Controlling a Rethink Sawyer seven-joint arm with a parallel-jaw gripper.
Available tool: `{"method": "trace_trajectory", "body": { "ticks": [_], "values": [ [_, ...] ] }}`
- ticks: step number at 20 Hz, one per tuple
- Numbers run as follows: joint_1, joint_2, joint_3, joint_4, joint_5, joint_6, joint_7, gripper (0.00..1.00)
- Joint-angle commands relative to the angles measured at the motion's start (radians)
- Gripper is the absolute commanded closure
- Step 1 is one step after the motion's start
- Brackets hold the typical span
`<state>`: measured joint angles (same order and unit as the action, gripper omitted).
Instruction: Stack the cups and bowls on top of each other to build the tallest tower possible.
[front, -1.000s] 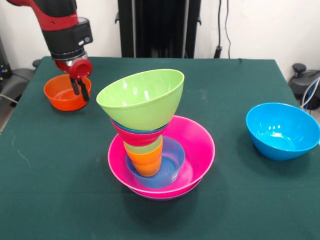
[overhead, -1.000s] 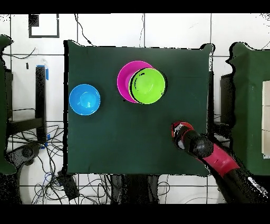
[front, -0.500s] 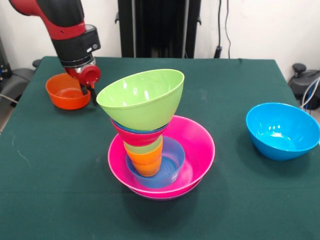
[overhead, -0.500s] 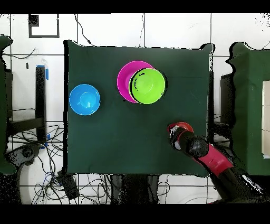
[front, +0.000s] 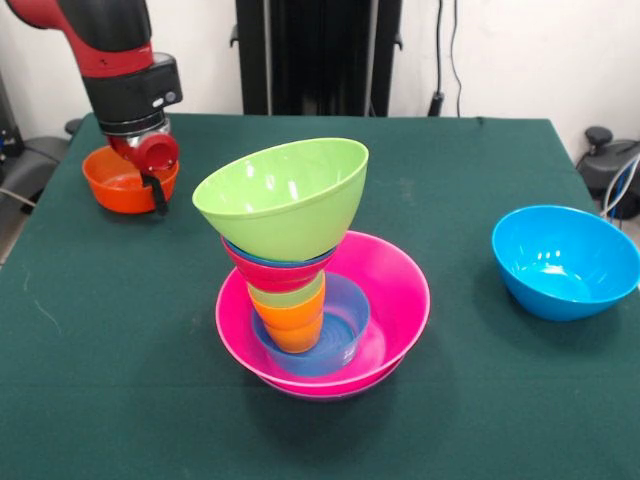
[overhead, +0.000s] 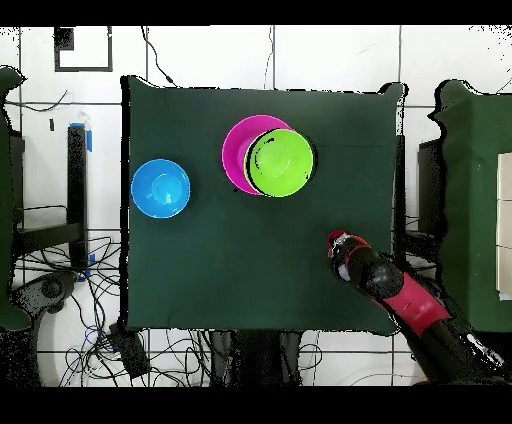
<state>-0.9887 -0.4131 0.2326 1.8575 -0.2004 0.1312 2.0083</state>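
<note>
The hand (front: 152, 192) pinches the rim of the small orange bowl (front: 112, 183) at the far corner of the tabletop (front: 120, 400). The tower (front: 305, 270) stands in the middle, with the lime green bowl (front: 283, 200) tilted on top. Lift the orange bowl high and level, then set it softly inside the green one.

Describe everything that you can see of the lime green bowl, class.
The lime green bowl is large, glossy plastic, with a wide rim narrowing to a small base. It tops the tower, its base sitting in a small blue bowl nested in a red one, and tilts down to the left. It is empty. Nothing grips it; the claw is away at the orange bowl.
</note>
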Motion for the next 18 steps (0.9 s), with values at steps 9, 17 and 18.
{"method": "trace_trajectory", "body": {
  "ticks": [9,17,18],
  "values": [
    [0.072,-0.211,0.018,0.108,0.023,0.024,0.138,1.0],
    [0.122,-0.407,-0.013,0.281,0.129,0.103,0.216,1.0],
    [0.127,-0.419,-0.015,0.29,0.141,0.111,0.217,1.0]
  ]
}}
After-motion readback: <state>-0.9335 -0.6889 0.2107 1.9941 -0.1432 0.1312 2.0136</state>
